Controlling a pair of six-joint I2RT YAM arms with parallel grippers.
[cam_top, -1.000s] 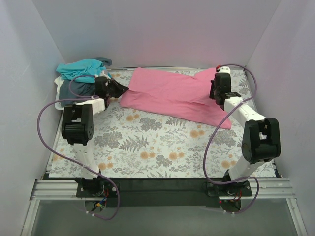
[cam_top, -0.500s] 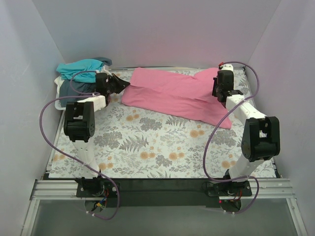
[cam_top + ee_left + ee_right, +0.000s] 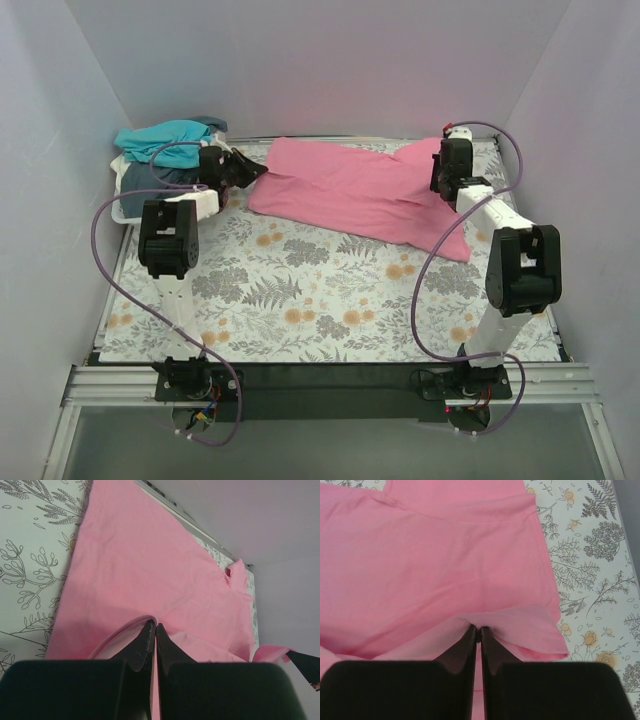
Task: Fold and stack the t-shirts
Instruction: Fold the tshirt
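Right wrist view: right gripper [image 3: 478, 627] had both black fingers pressed together, a raised hem fold of the pink t-shirt [image 3: 435, 565] pinched between the tips. Pink cloth filled the left and centre, lying in smooth layers with a seam line across the top. Floral table cover [image 3: 592, 570] showed bare along the right edge, beside the shirt's border.

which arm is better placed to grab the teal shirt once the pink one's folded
Left, probably. The left fingers, shut on the pink t-shirt, sit right beside the teal t-shirt; the right fingers pinch the pink one's opposite end.
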